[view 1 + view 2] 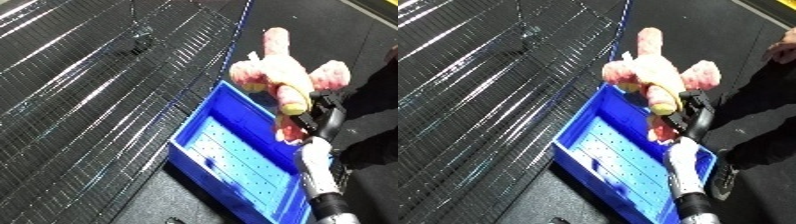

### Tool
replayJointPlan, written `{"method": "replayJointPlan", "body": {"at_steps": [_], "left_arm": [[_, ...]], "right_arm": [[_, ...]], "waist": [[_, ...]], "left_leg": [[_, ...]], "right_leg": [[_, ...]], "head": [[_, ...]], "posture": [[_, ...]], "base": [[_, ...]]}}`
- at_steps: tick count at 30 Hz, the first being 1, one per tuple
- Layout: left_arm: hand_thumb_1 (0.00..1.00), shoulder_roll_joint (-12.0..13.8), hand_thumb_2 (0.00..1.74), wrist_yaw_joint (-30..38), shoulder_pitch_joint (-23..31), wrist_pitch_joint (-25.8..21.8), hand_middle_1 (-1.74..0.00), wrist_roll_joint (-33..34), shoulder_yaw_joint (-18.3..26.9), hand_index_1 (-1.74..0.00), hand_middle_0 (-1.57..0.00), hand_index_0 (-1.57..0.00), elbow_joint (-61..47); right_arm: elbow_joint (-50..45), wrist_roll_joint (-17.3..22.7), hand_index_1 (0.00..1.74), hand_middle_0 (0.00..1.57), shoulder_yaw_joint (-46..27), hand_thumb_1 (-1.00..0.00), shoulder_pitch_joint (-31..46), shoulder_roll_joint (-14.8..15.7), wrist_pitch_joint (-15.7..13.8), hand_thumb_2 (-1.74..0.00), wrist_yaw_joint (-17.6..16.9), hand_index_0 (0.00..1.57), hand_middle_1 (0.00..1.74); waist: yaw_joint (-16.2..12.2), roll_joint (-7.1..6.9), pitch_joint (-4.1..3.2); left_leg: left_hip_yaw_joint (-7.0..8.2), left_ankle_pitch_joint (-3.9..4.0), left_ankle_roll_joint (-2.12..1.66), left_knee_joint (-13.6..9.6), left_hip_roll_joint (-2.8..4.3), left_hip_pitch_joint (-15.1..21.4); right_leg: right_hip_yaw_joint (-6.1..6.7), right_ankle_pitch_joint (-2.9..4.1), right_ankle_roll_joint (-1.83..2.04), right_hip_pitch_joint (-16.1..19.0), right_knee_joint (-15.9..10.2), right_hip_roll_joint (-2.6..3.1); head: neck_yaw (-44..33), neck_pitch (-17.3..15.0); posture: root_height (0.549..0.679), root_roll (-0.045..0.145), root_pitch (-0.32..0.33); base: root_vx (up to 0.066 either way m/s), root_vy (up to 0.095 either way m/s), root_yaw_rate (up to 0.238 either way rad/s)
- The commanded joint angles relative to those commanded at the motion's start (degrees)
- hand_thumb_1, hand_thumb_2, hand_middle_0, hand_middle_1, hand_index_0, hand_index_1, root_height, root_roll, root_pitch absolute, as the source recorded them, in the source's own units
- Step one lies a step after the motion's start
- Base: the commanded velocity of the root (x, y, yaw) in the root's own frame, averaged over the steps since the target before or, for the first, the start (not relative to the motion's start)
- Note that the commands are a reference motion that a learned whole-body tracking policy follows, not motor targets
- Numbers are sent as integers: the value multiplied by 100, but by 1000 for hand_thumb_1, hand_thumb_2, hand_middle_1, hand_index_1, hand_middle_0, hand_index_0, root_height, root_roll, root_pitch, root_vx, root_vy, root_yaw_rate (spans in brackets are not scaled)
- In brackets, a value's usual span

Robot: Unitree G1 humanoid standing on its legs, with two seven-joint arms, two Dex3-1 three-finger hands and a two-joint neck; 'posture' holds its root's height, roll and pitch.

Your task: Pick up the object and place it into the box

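One pink and cream plush toy [282,70] is hanging in the air over the far rim of one blue perforated plastic bin [229,160], toward its one o'clock corner. Two hands are showing, a person's at the top right and the robot's right black hand [313,111], which is gripping the toy from below with fingers curled round its yellowish middle. One dark wire-mesh surface [98,85] is lying at the bin's ten o'clock. No readable writing is showing anywhere.
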Motion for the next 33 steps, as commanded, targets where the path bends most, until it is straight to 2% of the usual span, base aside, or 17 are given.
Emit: {"method": "replayJointPlan", "body": {"at_steps": [3, 6, 10, 17, 26, 33], "left_arm": [[1000, 31, 1740, -28, 15, -1, -1740, -1, -3, -1740, -1570, -1570, 27], [1000, 68, 1740, -53, 33, 32, -1740, 58, 17, -1740, -1570, -1570, 20], [1000, 102, 1740, -68, 34, 58, -1740, 135, 23, -1740, -1570, -1570, 18], [1000, 152, 1740, -89, 26, 75, -1740, 186, 21, -1740, -1570, -1570, -19], [1000, 185, 1740, -119, 52, 107, -1740, 194, 32, -1740, -1570, -1570, -151], [1000, 165, 1740, -91, 68, 90, -1740, 238, 46, -1740, -1570, -1570, -179]], "right_arm": [[725, 969, 1218, 1099, -48, -700, -186, -81, -233, -1218, 309, 1099, 1218], [1163, 1477, 957, 864, -114, -550, -218, -213, -230, -957, 539, 864, 957], [1497, 1818, 609, 549, -208, -350, -239, -347, -224, -609, 730, 549, 609], [1727, 2142, 0, 0, -341, 0, -225, -430, -304, 0, 857, 0, 0], [1871, 2378, 0, 0, -329, 0, -164, -459, -376, 0, 973, 0, 0], [1807, 2099, 0, 0, -170, 0, -126, -442, -304, 0, 871, 0, 0]], "waist": [[33, -12, -34], [71, -34, -81], [91, -54, -123], [111, -76, -141], [198, -72, -135], [278, -49, -133]], "left_leg": [[8, 20, -17, -46, 10, 13], [8, 41, -29, -90, 21, 13], [-1, 74, -33, -131, 23, 0], [-8, 117, -43, -163, 22, -18], [-11, 172, -33, -252, -17, -9], [-3, 193, -19, -349, -58, 40]], "right_leg": [[-12, 31, 3, 39, -88, 15], [-37, 65, 12, 57, -150, 25], [-56, 91, 14, 65, -195, 49], [-61, 99, 12, 59, -240, 63], [-60, 76, 22, 56, -287, 55], [-78, 37, 35, 104, -334, 41]], "head": [[59, -29], [109, 41], [165, 145], [173, 120], [174, -1], [89, -59]], "posture": [[628, 82, -252], [629, 80, -249], [630, 79, -246], [631, 81, -242], [632, 84, -236], [634, 85, -232]], "base": [[-13, -6, -15], [-14, -18, 7], [-11, -12, 8], [-4, 0, 0], [5, -2, 4], [13, 1, 10]]}}
